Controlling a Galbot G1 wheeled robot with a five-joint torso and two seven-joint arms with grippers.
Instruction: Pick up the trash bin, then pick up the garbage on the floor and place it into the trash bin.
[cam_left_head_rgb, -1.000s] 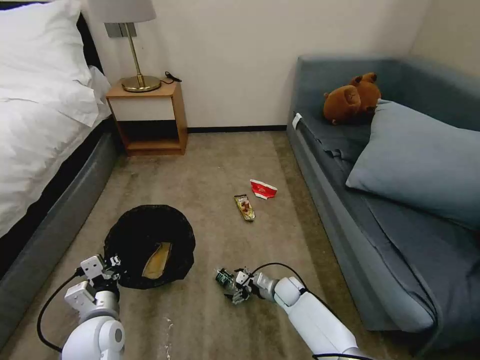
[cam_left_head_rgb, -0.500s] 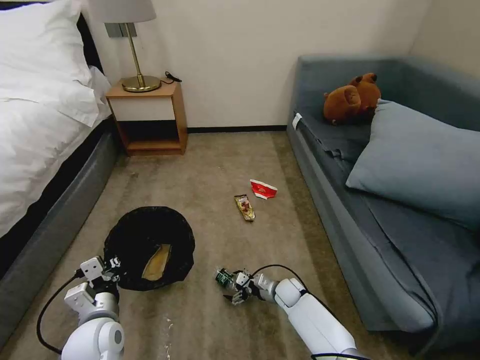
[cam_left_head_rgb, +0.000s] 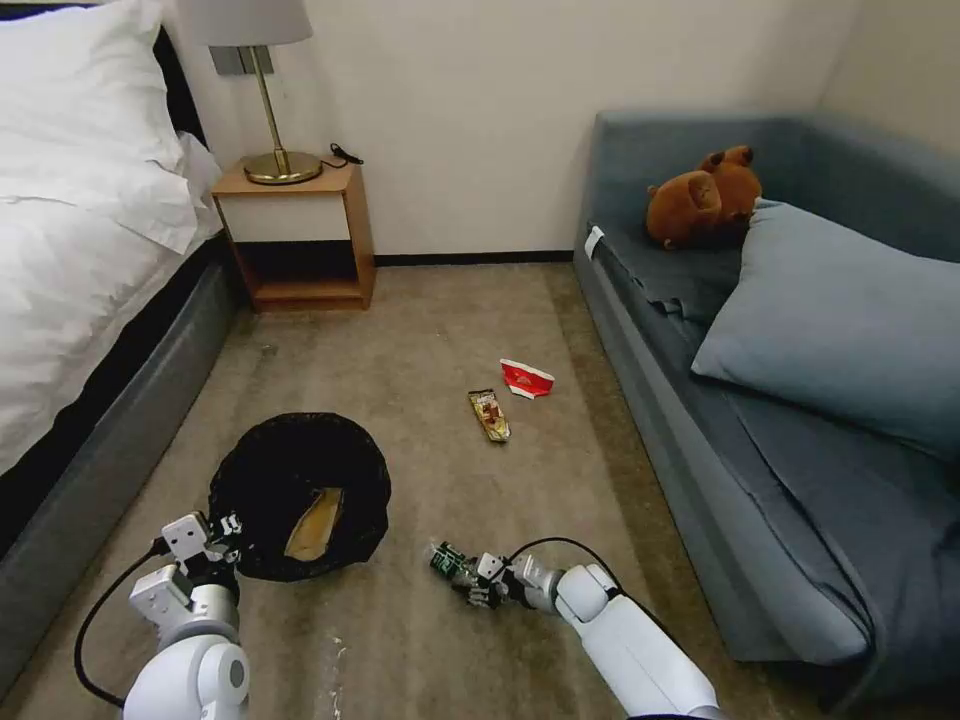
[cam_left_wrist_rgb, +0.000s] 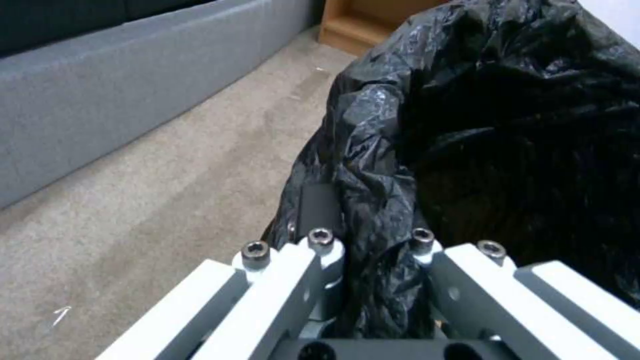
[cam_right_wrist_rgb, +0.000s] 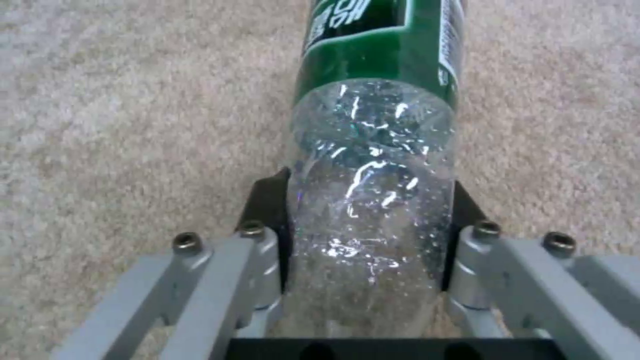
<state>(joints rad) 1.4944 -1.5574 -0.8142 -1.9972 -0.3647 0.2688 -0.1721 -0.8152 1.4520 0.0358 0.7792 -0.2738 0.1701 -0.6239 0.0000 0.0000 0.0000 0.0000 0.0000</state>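
The green label is wrapping the clear plastic bottle and is carrying white characters, cropped at the frame edge and not readable as words, plus a strip of fine print down one side, too small to read. Print on the snack wrapper and the red-and-white paper cup is showing but not legible.

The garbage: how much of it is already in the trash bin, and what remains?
Done: left claw grips the trash bin; tan paper bag lies inside. In hand: right claw closed around the bottle. Left: snack wrapper and paper cup on carpet.
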